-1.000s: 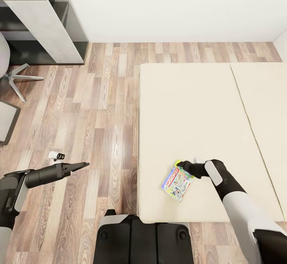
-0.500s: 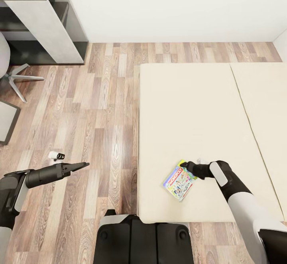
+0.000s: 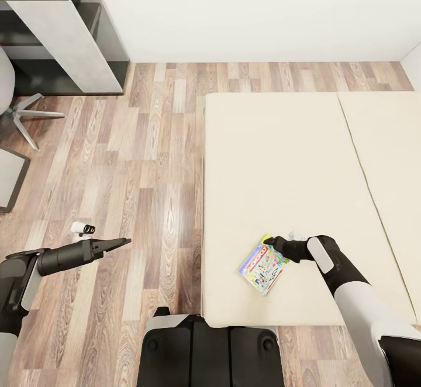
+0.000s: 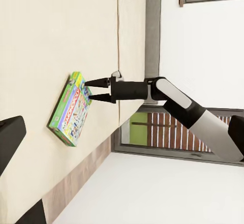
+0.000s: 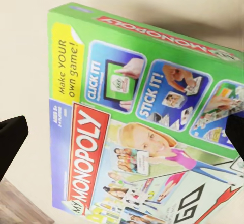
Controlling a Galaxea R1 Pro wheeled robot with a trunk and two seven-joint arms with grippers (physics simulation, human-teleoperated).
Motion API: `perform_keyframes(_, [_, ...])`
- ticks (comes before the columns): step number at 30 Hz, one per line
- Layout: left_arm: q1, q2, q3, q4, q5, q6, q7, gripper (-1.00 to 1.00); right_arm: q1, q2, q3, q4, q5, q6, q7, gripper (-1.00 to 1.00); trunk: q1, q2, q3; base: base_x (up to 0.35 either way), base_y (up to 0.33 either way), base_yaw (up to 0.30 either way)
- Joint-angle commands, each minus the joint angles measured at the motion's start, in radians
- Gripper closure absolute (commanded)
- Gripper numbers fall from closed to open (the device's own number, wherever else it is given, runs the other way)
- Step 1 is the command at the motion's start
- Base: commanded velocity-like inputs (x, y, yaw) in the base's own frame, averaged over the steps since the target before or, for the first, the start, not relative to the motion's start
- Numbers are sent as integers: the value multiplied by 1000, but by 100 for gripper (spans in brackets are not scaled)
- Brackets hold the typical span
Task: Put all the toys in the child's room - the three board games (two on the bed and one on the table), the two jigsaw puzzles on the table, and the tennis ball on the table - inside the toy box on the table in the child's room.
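Right end effector (image 3: 273,242) spread open at the edge of the flat green-edged multicolour board game box (image 3: 261,268) on the beige-mattressed bed (image 3: 275,170); left end effector (image 3: 120,242) spread open above the floor.

One board game (image 3: 261,268) – green-edged, one bed (image 3: 280,159), one table (image 3: 64,27), two arms

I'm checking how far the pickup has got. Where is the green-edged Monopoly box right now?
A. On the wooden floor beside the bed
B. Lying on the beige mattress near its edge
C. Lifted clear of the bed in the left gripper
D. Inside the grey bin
B. The board game lies flat on the bed by its near edge, with the right gripper open at the box's far edge.
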Motion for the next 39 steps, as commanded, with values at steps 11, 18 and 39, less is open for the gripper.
perform_keyframes(11, [0, 0, 1, 1, -1, 10, -4, -100, 2, 1, -4, -18, 62, -26, -62, -100, 1, -1, -1, 0, 0, 0])
perform_keyframes(18, [0, 0, 2, 1, -1, 10, -4, -100, 3, 0, -5, -26, 63, -23, -62, -100, 1, -1, 3, 0, 0, 0])
perform_keyframes(39, [0, 1, 2, 1, -1, 11, -4, -100, 5, -3, -11, -22, 64, -21, -62, -100, 1, -1, 17, 0, 0, 0])
